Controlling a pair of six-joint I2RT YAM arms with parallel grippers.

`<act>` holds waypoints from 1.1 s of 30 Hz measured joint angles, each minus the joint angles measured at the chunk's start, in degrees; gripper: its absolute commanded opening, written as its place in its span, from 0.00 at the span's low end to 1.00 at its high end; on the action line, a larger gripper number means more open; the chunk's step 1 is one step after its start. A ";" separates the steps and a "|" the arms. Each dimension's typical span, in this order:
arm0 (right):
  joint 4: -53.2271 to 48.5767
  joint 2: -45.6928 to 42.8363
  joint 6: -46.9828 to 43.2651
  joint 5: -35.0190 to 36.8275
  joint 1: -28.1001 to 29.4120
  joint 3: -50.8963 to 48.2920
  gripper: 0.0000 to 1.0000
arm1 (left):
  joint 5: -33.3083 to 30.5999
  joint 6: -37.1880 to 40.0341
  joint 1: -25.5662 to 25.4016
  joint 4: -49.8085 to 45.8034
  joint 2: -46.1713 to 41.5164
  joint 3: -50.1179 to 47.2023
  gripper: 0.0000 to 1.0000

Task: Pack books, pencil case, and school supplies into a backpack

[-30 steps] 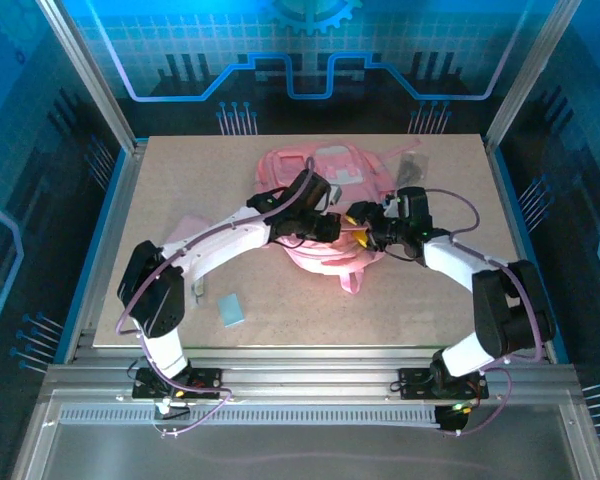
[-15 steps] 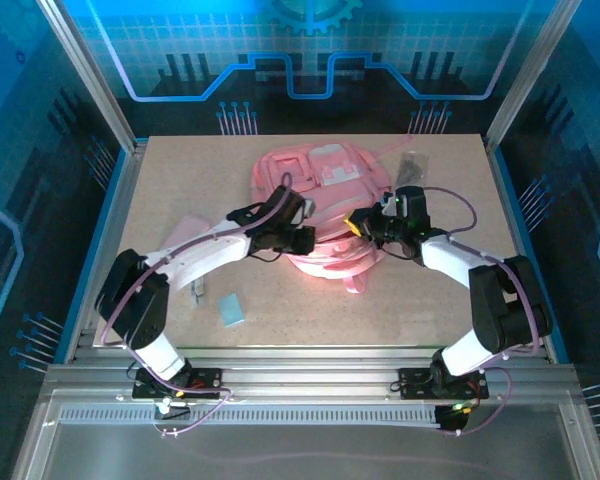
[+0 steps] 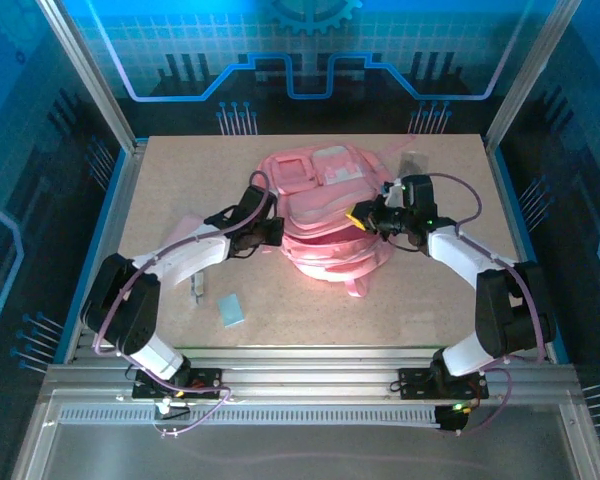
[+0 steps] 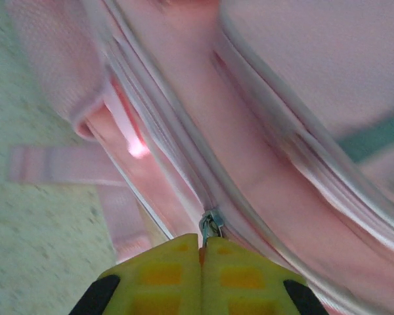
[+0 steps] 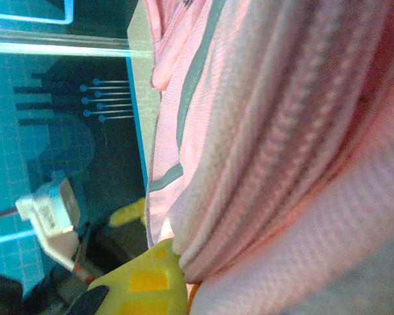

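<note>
Backpack (image 5: 276, 131) hides half the right hand (image 5: 182, 283); fabric blurred (close-up).

The backpack (image 3: 320, 215) is matt pink woven cloth, meshy in places. Its zip pull (image 4: 210, 226) is shiny metal. The table (image 3: 180, 170) looks matt, speckled board; the frame (image 3: 280, 385) brushed metal.

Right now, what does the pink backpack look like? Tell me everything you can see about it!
The backpack is big, pink, soft-looking fabric, lying flat on the table. It has zip pockets, a whitish patch toward the far end and pink straps trailing toward the near edge. The left gripper is shut on its metal zip pull; the right gripper pinches fabric on its other side.
</note>
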 measured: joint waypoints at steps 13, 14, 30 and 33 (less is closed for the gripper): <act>-5.64 0.83 -6.93 -2.71 -0.50 3.39 0.00 | -12.94 7.32 7.50 2.01 7.85 6.25 0.60; -5.92 0.94 -7.15 -2.43 -0.26 3.50 0.00 | -14.60 7.30 8.76 1.22 7.85 6.25 0.68; -10.51 3.10 -13.55 1.07 4.09 6.45 1.00 | -16.55 3.39 21.55 -13.64 3.96 5.22 0.99; -14.93 0.39 -17.42 3.50 4.09 6.80 1.00 | -14.43 1.05 26.82 -14.45 3.82 2.71 0.99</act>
